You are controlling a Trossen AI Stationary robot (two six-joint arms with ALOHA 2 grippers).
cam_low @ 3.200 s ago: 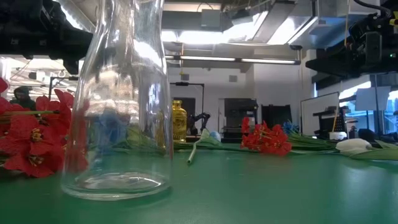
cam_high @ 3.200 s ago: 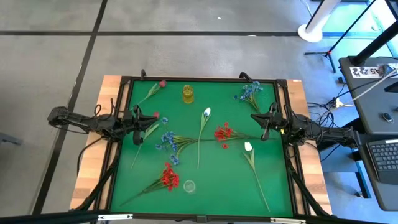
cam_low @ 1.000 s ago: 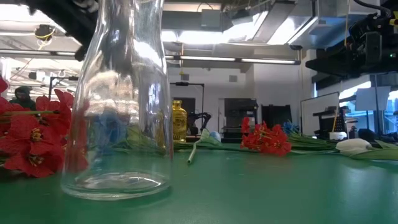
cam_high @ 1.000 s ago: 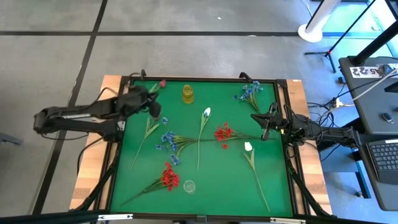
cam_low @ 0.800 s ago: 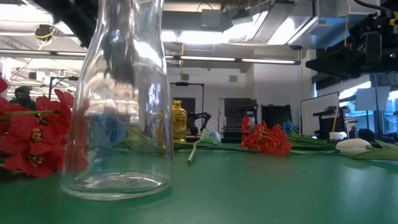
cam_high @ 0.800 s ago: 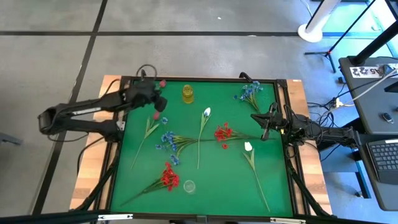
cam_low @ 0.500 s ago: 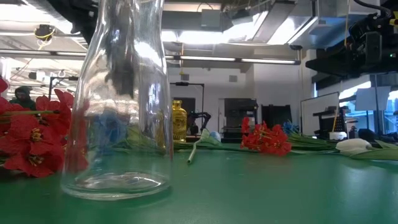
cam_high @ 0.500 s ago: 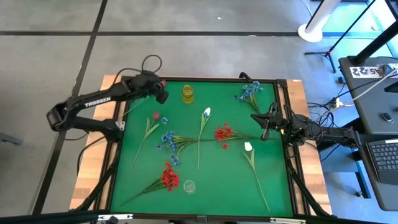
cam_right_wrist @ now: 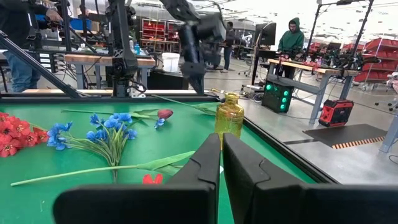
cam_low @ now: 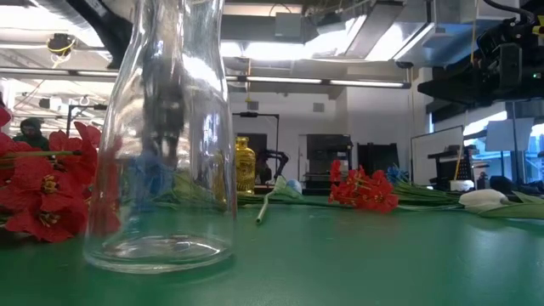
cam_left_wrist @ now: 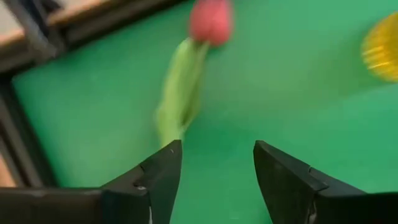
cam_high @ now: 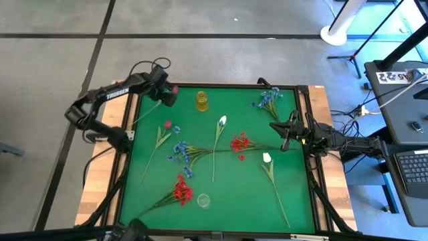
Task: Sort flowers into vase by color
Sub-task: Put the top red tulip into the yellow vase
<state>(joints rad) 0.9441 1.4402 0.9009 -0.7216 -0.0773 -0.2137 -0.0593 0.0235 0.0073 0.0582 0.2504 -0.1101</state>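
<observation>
Since a moment ago my left pincer (cam_high: pixel 166 96) has swung up to the table's (cam_high: pixel 294 201) far-left corner, over the pink tulip (cam_left_wrist: pixel 210 20) lying there beside the yellow vase (cam_high: pixel 202 101), its fingers (cam_left_wrist: pixel 163 171) now apart and empty. My right pincer (cam_high: pixel 286 136) waits at the right edge, fingers together on nothing. Other flowers lie loose on the green mat: pink tulip (cam_high: pixel 167 125), blue spray (cam_high: pixel 178 152), red cluster (cam_high: pixel 240 142), white tulips (cam_high: pixel 222 121).

The table (cam_high: pixel 221 167) is seen from straight above; level with it, close behind a clear vase (cam_low: pixel 166 136); and from each wrist. The yellow vase (cam_high: pixel 202 100) is shared.
</observation>
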